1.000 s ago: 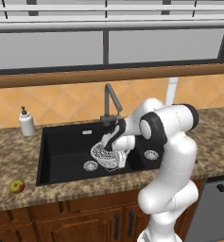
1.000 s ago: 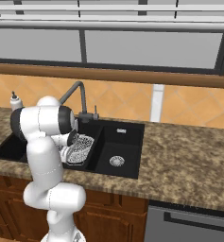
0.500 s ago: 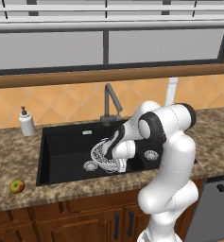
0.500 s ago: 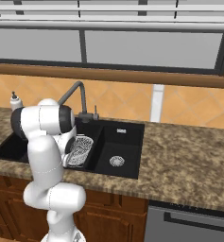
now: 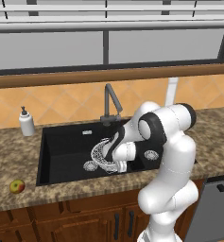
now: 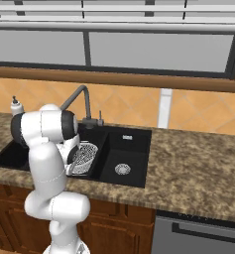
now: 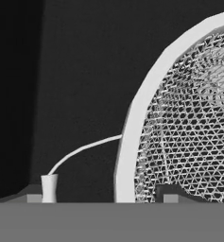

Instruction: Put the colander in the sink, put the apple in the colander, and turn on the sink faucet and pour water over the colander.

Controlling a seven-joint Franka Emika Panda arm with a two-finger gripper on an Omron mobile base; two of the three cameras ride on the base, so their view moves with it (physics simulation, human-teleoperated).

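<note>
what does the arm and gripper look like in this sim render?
One glossy white arm of rounded, bulbous links with dark grey to black bands at the joints; no cables or markings show. The gripper has two small pale grey finger tips, seen at the bottom of the hand view; from the base views its hand is a white block.

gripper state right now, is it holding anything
Gripper: open, the colander's pale rim between the fingertips, down in the large basin of the sink.
</note>
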